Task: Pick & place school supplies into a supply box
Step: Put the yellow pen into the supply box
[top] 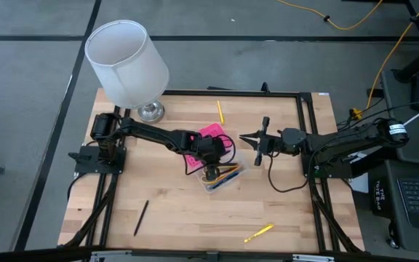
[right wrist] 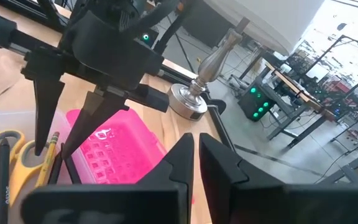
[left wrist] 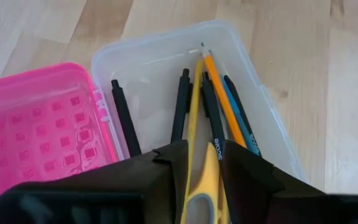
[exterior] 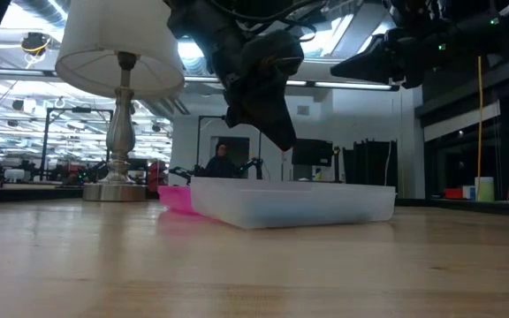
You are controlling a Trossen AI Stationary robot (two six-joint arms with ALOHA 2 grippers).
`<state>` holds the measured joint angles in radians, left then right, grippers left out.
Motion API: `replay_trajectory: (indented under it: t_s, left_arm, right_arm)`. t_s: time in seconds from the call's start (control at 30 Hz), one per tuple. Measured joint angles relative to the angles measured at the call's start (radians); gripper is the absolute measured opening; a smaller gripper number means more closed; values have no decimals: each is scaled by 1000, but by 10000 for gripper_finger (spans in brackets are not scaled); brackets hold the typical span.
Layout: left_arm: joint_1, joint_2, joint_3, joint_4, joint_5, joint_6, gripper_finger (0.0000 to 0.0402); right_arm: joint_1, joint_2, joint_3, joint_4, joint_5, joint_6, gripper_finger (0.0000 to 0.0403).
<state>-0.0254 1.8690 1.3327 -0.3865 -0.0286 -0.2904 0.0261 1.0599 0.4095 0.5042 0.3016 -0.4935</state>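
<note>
Directly below the open left gripper (left wrist: 204, 171), the stiff, light yellow-handled scissors (left wrist: 202, 186) look easiest to grasp across their handles.

left gripper (top: 211, 175) fingers apart, right gripper (top: 251, 137) raised

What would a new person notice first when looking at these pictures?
Probably the hot-pink lid near the table's middle, lying open beside the clear supply box, which already holds several pens and pencils. The left gripper hangs right over that box, with yellow-handled scissors showing between its jaws. The big white lamp stands at the table's far left corner.
</note>
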Motion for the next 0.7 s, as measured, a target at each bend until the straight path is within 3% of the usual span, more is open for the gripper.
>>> replay_trajectory:
  t_s: [0.47,0.57,0.7]
  left_arm:
    - [-8,-139,-3,-36,-45,185,77]
    - [-11,-183,-64,1,-69,206,69]
    - [-17,-271,-221,201,-55,218,53]
  right_arm:
    - [0,0,-1,-23,0,51,32]
    - [0,0,-1,-48,0,78,32]
    - [0,0,-1,-93,0,104,32]
